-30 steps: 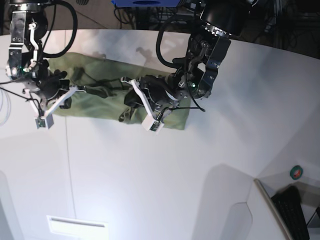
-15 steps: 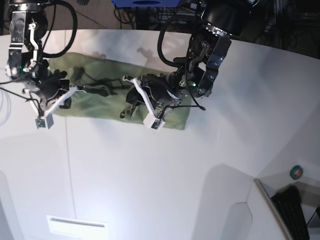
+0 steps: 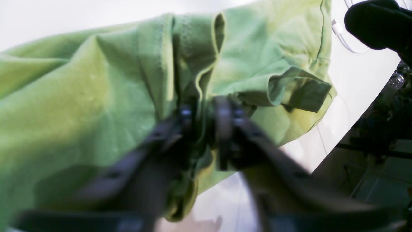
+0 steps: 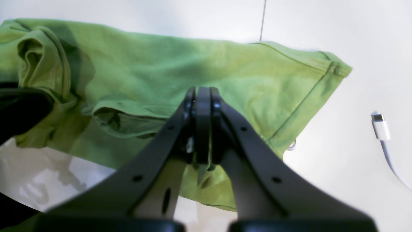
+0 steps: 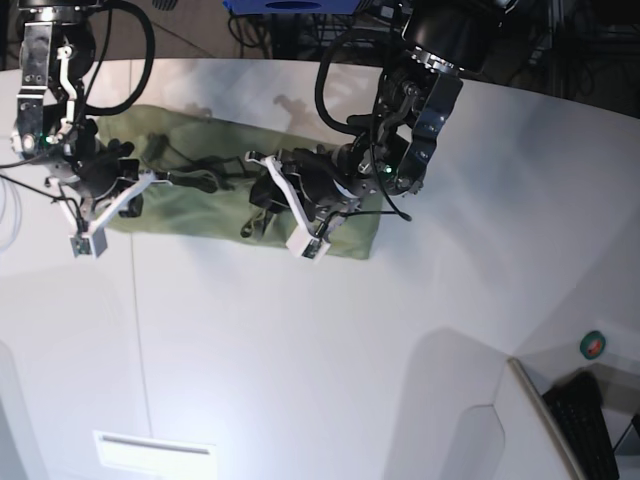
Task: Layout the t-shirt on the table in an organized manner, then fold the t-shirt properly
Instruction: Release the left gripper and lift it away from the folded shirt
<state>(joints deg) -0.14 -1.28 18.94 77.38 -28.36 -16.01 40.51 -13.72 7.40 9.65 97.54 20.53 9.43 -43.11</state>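
I am leaning both arms over the table (image 5: 300, 340), working at the t-shirt (image 5: 215, 195), which is lying as a long, rumpled olive band across the far part of the white top, running from about nine o'clock toward the centre in the base view.

My left gripper (image 3: 201, 111) is sitting near the shirt's middle in the base view. In my left wrist view the two dark fingers (image 3: 222, 119) are standing a little apart, with a narrow gap between them, and a ridge of bunched green cloth is rising straight through that gap. The picture is blurred here, so I cannot tell whether the pads are pinching the fold or merely flanking it. Toward two o'clock of my fingertips a sleeve (image 3: 296, 90) is lying curled over on itself.

My right gripper (image 4: 202, 96) is hovering at the shirt's nine o'clock end in the base view. In my right wrist view its jaws are pressed fully together, tip against tip, with green cloth lying under and behind them; I cannot tell whether any fabric is caught between the tips. The hemmed corner (image 4: 334, 69) is lying flat toward two o'clock, and a white cable plug (image 4: 379, 125) is resting on the table at three o'clock, well apart from the cloth.
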